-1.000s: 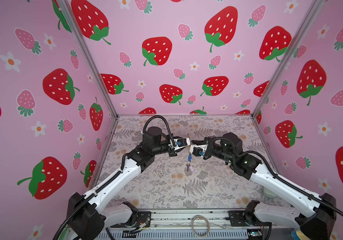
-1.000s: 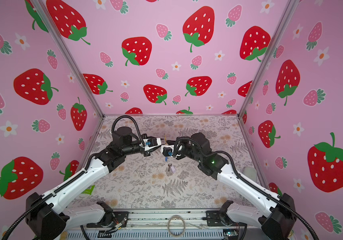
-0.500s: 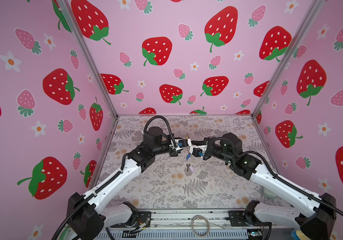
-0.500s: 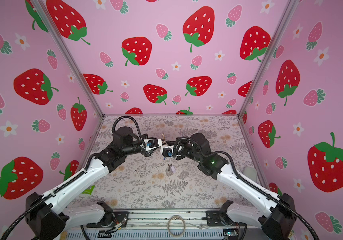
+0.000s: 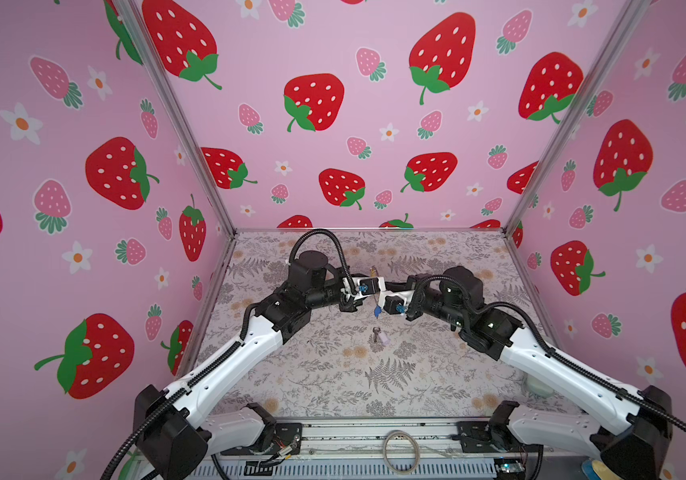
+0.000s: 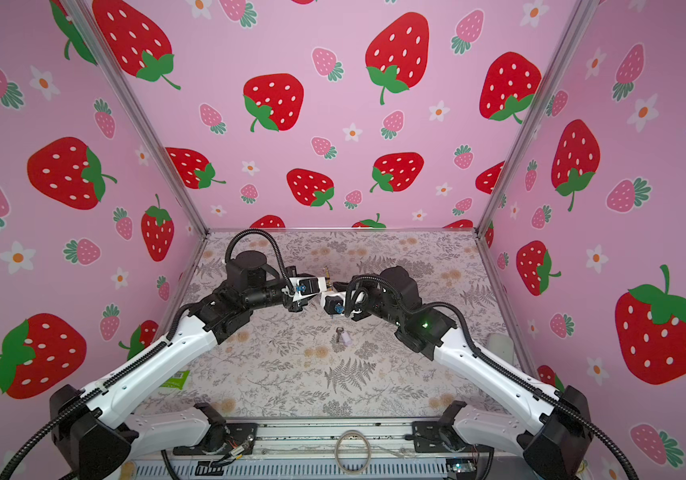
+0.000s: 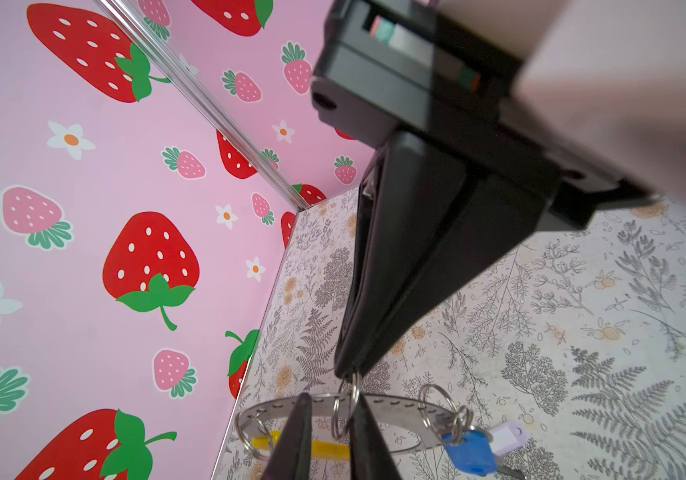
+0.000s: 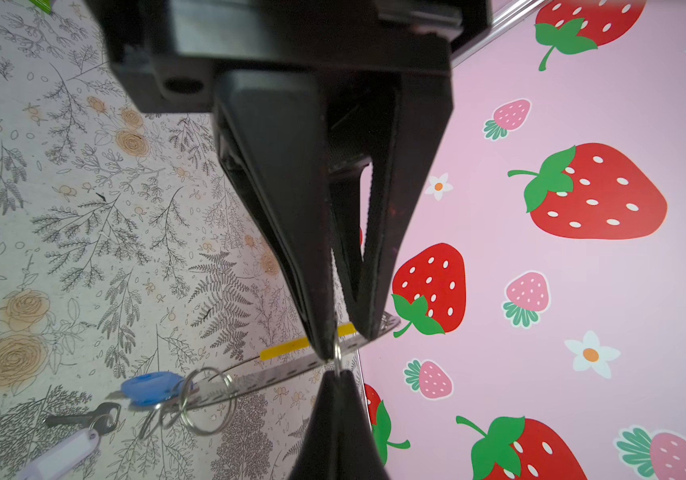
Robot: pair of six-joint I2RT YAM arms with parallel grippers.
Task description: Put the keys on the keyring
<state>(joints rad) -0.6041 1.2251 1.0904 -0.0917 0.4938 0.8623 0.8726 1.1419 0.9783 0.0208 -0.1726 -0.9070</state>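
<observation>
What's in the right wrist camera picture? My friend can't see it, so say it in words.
The right gripper pinches a grey keyring with a yellow section, and the tip of the left gripper meets it from the opposite side. A blue-tagged key hangs from its small loops; a lilac-tagged key lies on the flowery table, beside a pink strawberry wall.

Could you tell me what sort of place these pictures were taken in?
Probably a robot recording booth: strawberry-print panels enclose a floral table, with the left arm and right arm mounted on a front rail.
</observation>
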